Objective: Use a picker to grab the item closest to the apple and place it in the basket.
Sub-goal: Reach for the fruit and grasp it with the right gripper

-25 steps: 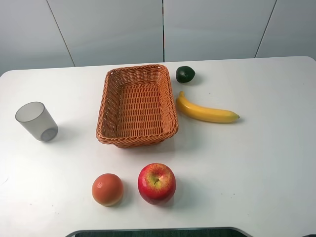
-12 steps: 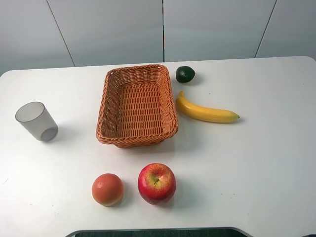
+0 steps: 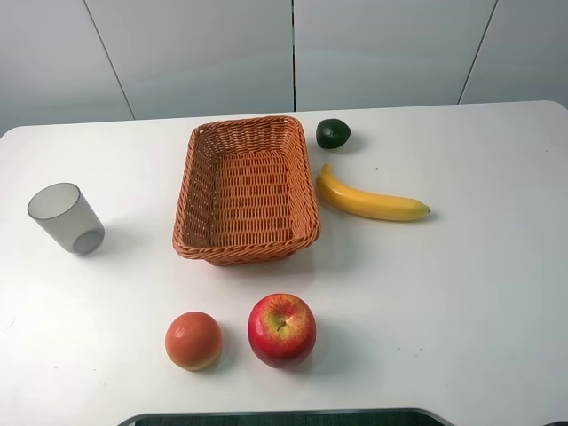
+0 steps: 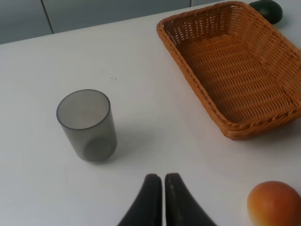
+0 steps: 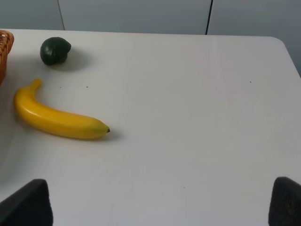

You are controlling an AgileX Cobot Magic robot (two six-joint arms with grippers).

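Left gripper (image 4: 163, 200) pinched shut and empty, right gripper (image 5: 155, 205) spread wide — orange (image 3: 193, 340) sits just beside apple (image 3: 281, 329), nearest item, so likely the target for basket (image 3: 200, 191) — lying leftward, probably the left gripper's job.

I can read no text, label, brand, number or sign in any of my camera views.
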